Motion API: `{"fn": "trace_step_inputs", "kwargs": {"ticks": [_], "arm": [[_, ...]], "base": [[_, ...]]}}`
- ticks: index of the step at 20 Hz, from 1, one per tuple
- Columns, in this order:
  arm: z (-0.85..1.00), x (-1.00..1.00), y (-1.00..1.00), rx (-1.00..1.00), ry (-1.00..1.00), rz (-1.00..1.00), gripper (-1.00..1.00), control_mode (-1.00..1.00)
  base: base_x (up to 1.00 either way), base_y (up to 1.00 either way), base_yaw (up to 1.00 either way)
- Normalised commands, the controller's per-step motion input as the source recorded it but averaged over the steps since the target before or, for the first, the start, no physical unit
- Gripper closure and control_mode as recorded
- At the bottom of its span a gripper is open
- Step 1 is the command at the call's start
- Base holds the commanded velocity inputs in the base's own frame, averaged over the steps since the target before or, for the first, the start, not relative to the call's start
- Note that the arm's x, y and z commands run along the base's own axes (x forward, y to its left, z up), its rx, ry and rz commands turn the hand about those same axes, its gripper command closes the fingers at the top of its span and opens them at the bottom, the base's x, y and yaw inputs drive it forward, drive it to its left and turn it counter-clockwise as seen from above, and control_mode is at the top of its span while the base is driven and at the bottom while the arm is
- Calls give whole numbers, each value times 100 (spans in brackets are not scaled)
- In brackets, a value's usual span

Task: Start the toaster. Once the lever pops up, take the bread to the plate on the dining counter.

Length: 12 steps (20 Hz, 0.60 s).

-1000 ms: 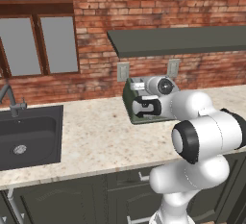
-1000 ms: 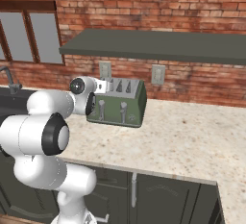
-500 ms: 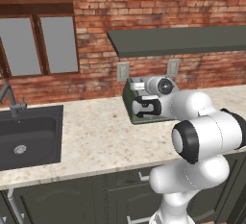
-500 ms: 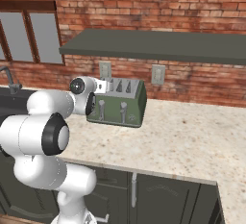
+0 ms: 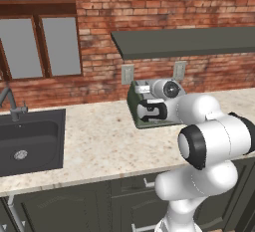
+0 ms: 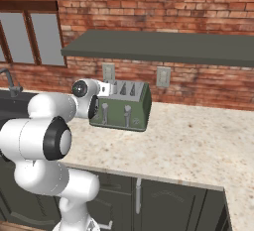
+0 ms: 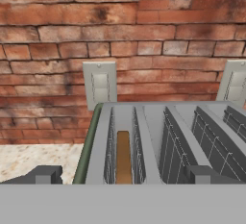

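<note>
The sage-green toaster [image 6: 124,108] stands on the stone worktop against the brick wall, also seen as toaster [image 5: 140,112] partly behind my arm. Silver levers [image 6: 105,108] sit on its front. My gripper [image 6: 106,89] hovers just above the toaster's left end. In the hand view the gripper [image 7: 126,176] is open, its dark fingertips [image 7: 46,174] wide apart over the toaster top [image 7: 153,141]. The brown bread [image 7: 123,156] sits down in the left slot, between the fingertips. The plate and the dining counter are out of view.
A dark sink [image 5: 27,144] with a faucet [image 5: 10,102] lies at the worktop's left. A dark shelf [image 6: 163,46] hangs above the toaster. Two wall outlets [image 7: 99,83] sit behind it. Speckled worktop [image 6: 198,141] stretches to the right.
</note>
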Motion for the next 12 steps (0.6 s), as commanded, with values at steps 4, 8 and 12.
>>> {"fn": "trace_step_inputs", "kwargs": {"ticks": [4,8,12], "arm": [[0,0,0,0,0,0,-100,-100],[0,0,0,0,0,0,-100,-100],[0,0,0,0,0,0,-100,-100]], "base": [[0,0,0],[0,0,0],[0,0,0]]}}
